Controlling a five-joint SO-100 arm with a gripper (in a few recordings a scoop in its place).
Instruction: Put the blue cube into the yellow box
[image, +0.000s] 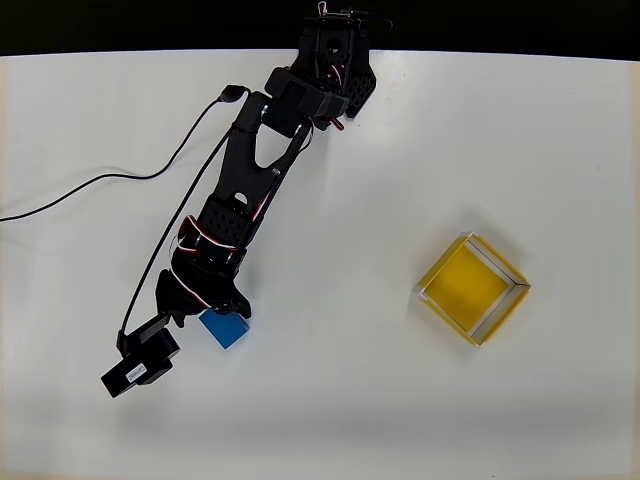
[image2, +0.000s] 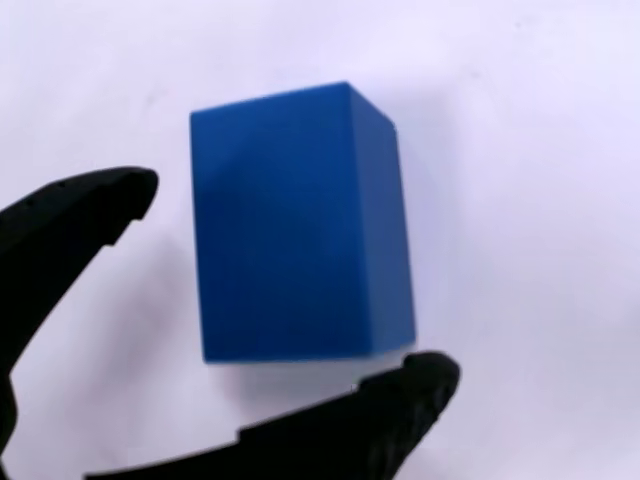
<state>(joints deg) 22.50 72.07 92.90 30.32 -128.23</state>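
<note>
Seen from the wrist, the black two-finger gripper (image2: 300, 290) stands spread wide around the small, matte, bright-blue solid cube (image2: 300, 225), which rests on the white tabletop (image2: 540, 120). One fingertip sits just beside the cube's left face with a gap showing; the other lies along its lower edge, contact unclear. Nothing is held. The straddle looks like the set-up for a squeeze. From overhead, the black arm (image: 245, 190) reaches down-left so the gripper (image: 205, 310) meets the cube (image: 226, 330). Well apart to the right, the shallow square yellow-floored box with pale walls (image: 470, 288) sits open-topped and empty, seemingly ready to receive the cube.
</note>
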